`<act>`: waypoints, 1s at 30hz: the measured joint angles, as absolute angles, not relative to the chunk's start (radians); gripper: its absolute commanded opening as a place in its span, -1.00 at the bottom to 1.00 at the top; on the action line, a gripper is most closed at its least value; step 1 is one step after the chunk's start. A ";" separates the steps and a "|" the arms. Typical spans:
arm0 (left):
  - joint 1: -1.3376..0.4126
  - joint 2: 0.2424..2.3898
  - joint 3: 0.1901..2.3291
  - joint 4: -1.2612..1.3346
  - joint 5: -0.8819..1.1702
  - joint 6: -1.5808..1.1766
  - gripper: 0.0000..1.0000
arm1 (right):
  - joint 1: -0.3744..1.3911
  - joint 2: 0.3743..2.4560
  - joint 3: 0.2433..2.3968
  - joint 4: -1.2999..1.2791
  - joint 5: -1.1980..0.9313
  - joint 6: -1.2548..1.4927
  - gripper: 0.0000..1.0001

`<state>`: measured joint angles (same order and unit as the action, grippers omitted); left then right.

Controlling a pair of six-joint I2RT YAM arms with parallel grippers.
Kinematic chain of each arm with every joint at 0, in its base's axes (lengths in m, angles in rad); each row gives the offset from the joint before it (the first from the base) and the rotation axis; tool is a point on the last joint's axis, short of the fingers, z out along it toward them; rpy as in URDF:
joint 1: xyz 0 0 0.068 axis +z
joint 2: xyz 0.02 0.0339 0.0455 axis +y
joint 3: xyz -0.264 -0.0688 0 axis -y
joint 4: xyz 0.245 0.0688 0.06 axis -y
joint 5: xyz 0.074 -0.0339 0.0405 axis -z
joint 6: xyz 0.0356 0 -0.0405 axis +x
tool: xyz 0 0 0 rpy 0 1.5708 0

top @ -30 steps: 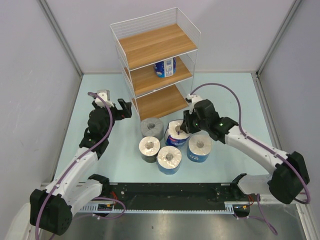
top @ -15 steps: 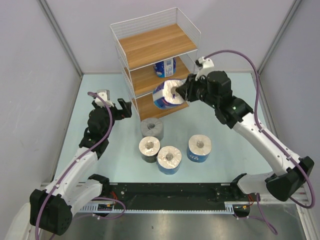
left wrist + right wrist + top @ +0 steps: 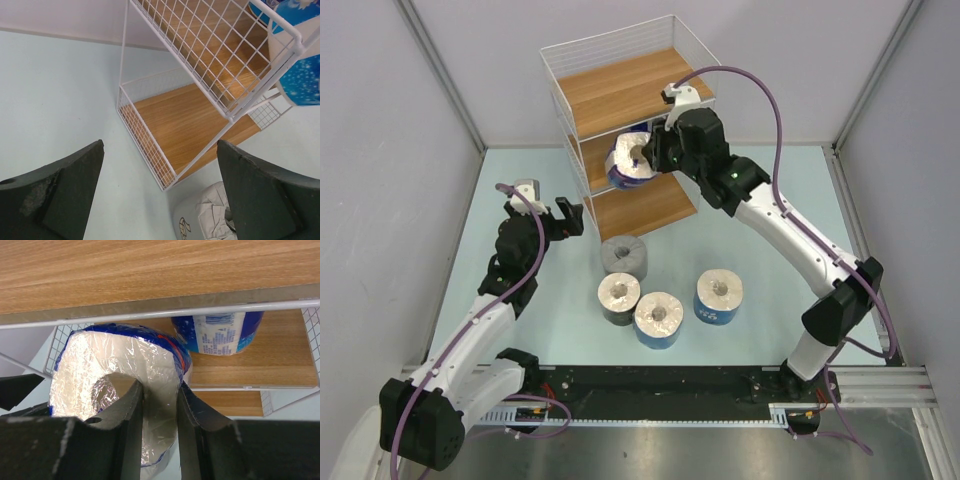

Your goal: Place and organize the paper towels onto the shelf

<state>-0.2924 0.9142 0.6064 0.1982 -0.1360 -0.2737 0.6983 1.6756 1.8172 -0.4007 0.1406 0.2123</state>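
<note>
Blue-wrapped roll (image 3: 623,162), upper centre, at front of shelf (image 3: 620,90) middle tier: wall pinched by right gripper (image 3: 648,153). Left gripper (image 3: 564,216), centre left: wide open, empty.

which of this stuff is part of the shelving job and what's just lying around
Job: shelf, held roll, right gripper, roll on middle board, grey roll, black roll, front blue roll, right-hand blue roll.
Lying about: nothing loose; only purple cables, black base rail.
</note>
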 measured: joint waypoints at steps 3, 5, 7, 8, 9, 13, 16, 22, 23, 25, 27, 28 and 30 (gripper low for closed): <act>-0.292 0.914 0.606 0.199 -0.136 -0.280 1.00 | 0.706 1.696 1.838 -0.402 0.162 0.207 -0.62; -0.292 0.914 0.606 0.199 -0.135 -0.282 1.00 | 0.709 1.698 1.848 -0.403 0.178 0.205 -0.62; -0.292 0.914 0.606 0.199 -0.135 -0.286 1.00 | 0.709 1.703 1.864 -0.404 0.191 0.205 -0.63; -0.292 0.914 0.606 0.199 -0.135 -0.288 1.00 | 0.709 1.708 1.872 -0.405 0.195 0.204 -0.62; -0.291 0.914 0.606 0.199 -0.135 -0.289 1.00 | 0.709 1.714 1.883 -0.406 0.200 0.204 -0.62; -0.290 0.915 0.606 0.199 -0.134 -0.289 1.00 | 0.709 1.748 1.929 -0.410 0.213 0.204 -0.61; -0.289 0.917 0.607 0.199 -0.128 -0.290 1.00 | 0.709 1.779 1.965 -0.416 0.219 0.204 -0.61; -0.289 0.918 0.611 0.199 -0.126 -0.290 1.00 | 0.709 1.829 2.023 -0.424 0.221 0.204 -0.61; -0.289 0.918 0.611 0.199 -0.126 -0.291 1.00 | 0.709 1.835 2.031 -0.426 0.221 0.204 -0.61; -0.289 0.918 0.611 0.199 -0.127 -0.292 0.99 | 0.709 1.839 2.034 -0.429 0.220 0.204 -0.61; -0.288 0.918 0.611 0.199 -0.126 -0.293 1.00 | 0.709 1.839 2.035 -0.429 0.220 0.204 -0.60; -0.288 0.918 0.611 0.199 -0.126 -0.294 1.00 | 0.709 1.839 2.035 -0.429 0.221 0.204 -0.48; -0.288 0.918 0.611 0.199 -0.126 -0.297 0.99 | 0.709 1.840 2.035 -0.429 0.223 0.204 -0.32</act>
<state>-0.2878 0.9184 0.6109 0.1989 -0.1265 -0.2970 0.7094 1.8400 2.0350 -0.4294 0.2226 0.2043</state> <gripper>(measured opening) 0.996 0.308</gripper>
